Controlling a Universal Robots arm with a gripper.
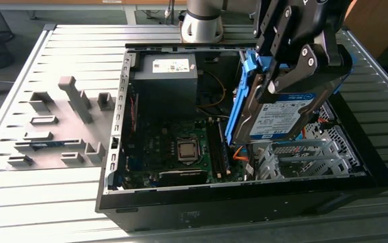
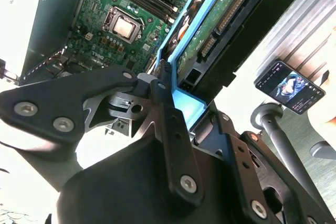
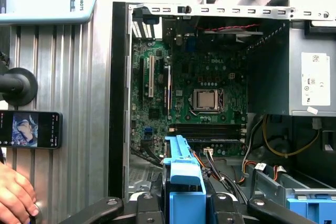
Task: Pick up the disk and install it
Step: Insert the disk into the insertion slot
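The disk, a silver-grey drive with a white-and-blue label and blue side rails, hangs tilted on edge above the open computer case, over the side at the exterior view's right. My gripper is shut on the disk from above, its black fingers clamped across the upper end. In the second wrist view the disk shows its green circuit-board underside, with the gripper closed around the blue rail. In the first wrist view the disk's blue rail sticks out between the fingers of the gripper.
Inside the case sit the motherboard, a big grey box and a metal drive cage holding a blue bracket. Grey fixtures stand at the exterior view's left. Beside the case lie a phone and a hand.
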